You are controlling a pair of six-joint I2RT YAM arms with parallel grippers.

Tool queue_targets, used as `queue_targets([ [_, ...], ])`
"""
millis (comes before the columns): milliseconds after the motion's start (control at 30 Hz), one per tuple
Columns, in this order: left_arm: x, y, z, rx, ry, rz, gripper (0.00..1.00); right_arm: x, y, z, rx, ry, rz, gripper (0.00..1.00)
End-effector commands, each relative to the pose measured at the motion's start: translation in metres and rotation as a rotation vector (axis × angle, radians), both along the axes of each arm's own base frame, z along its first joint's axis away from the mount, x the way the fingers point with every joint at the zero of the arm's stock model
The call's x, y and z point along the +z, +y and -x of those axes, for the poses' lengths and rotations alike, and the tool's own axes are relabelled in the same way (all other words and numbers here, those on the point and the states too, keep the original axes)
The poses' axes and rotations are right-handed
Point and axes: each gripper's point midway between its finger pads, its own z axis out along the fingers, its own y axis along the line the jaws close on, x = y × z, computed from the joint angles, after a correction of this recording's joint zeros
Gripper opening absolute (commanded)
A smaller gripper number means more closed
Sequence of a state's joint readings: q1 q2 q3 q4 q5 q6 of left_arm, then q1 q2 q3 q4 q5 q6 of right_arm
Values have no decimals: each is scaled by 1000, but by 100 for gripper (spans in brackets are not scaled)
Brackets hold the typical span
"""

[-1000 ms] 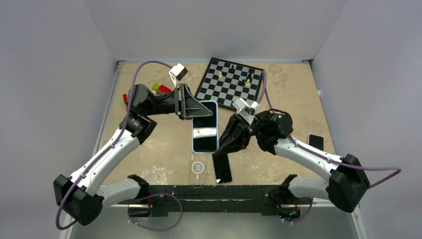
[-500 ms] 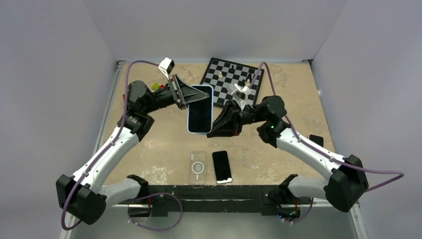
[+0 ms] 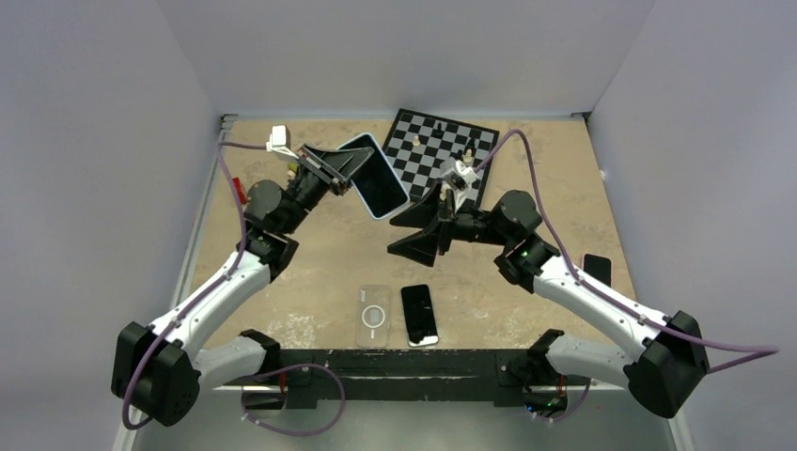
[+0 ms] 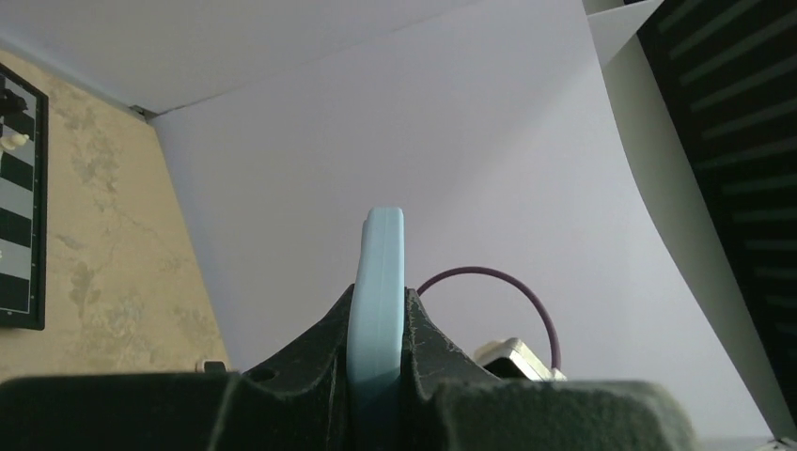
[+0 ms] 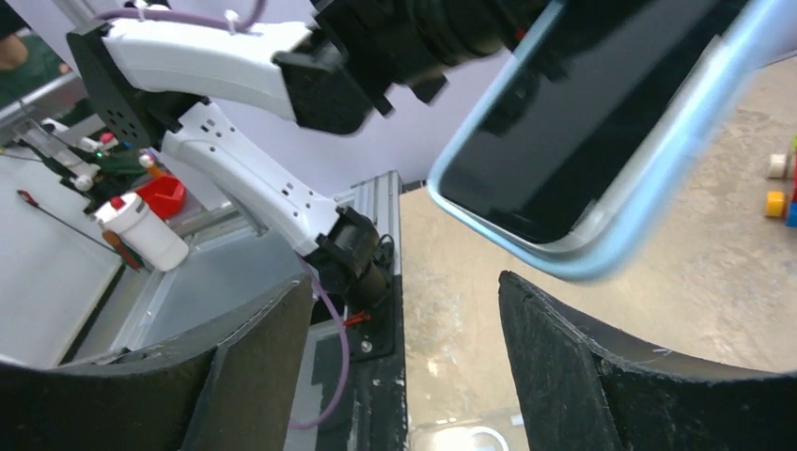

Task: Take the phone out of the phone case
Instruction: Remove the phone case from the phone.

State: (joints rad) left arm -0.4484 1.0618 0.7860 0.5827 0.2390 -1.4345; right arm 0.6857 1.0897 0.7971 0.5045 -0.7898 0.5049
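Top external view: left gripper (image 3: 351, 168) pinches the blue case (image 5: 648, 188) at eleven o'clock, phone (image 5: 583, 122) seated inside; right gripper (image 3: 396, 237) gapes, extraction pending.

Matt pale-blue phone case (image 4: 378, 272), glossy black phone screen (image 5: 583, 122), mottled stone-look table (image 3: 310, 272)

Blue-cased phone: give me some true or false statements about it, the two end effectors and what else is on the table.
1. The left end effector is shut on the blue-cased phone. True.
2. The right end effector is clamped on that phone. False: its jaws stand open, apart from it.
3. The blue-cased phone lies flat on the table. False: it is held up in the air.
4. A clear case and a black phone lie side by side near the arm bases. True.
5. The chessboard is bare. False: a few pieces stand on it.
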Motion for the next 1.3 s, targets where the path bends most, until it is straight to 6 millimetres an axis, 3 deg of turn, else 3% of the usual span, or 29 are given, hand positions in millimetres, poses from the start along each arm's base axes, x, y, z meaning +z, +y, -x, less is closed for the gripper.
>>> queue_targets([
  [0, 63, 19, 11, 43, -205, 255, 0, 31, 10, -13, -81, 7, -129, 76],
  [100, 64, 17, 14, 46, -226, 264, 0, 37, 13, -23, -114, 75, -183, 74],
  [333, 58, 7, 15, 29, -203, 259, 0, 36, 21, -30, -86, 202, -269, 55],
  [633, 63, 6, 18, 23, -207, 254, 0, 40, 16, -27, -80, 223, -338, 47],
  [767, 58, 6, 16, 25, -192, 250, 0, 50, 12, -19, -49, 183, -367, 50],
  [1133, 68, 5, 20, 12, -198, 262, 0, 39, 18, -39, -137, 218, -309, 39],
  [1267, 67, 7, 21, 26, -203, 255, 0, 46, 18, -41, -140, 224, -334, 41],
])
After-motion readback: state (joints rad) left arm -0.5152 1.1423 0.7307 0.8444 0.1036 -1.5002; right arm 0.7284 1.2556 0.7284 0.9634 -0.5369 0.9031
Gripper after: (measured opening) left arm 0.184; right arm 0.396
